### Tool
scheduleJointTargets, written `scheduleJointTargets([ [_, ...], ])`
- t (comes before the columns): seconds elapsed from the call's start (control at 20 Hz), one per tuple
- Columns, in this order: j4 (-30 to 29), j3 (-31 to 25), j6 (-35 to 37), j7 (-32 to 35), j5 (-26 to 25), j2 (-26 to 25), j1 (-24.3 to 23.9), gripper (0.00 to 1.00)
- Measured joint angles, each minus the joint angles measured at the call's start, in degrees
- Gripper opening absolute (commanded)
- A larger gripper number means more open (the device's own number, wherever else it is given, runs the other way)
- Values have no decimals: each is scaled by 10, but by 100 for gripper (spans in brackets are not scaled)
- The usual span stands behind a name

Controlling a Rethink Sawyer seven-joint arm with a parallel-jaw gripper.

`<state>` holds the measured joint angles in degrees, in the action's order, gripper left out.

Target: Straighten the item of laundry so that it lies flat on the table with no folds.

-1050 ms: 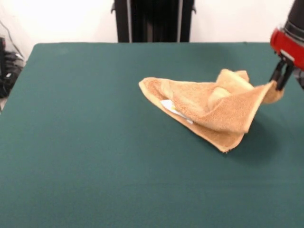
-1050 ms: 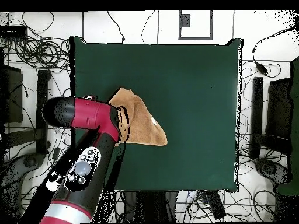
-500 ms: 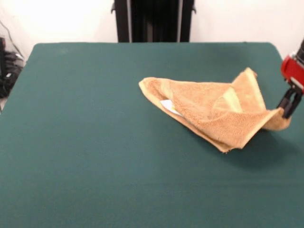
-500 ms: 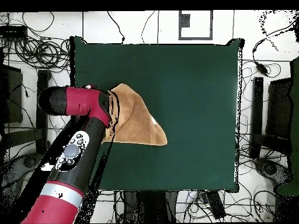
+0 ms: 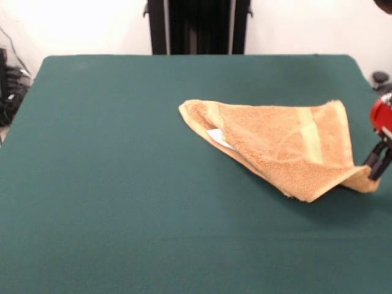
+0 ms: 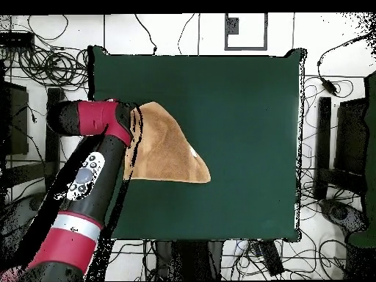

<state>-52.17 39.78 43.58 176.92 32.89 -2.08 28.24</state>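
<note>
The end effector [image 5: 378, 166] pinches the towel [image 5: 275, 144] corner.

- Towel [image 5: 275, 144]: tan-orange cloth with a rough, looped terry pile, matt; a smoother, paler woven band [image 5: 311, 136] runs across it.
- Label [image 5: 219, 137] on the towel: small, white, smooth, like thin fabric or paper.
- Counter [image 5: 110, 184]: covered in dark green, matt, felt-like cloth.
- Arm [image 6: 92, 172]: glossy red and black shell, hard and smooth.
</note>
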Motion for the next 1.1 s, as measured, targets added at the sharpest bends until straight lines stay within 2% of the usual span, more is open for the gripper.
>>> scheduleJointTargets([
  [0.65,88,33,9,25,19,-50,-23,0],
  [1.1,143,85,17,30,29,-94,-38,0],
])
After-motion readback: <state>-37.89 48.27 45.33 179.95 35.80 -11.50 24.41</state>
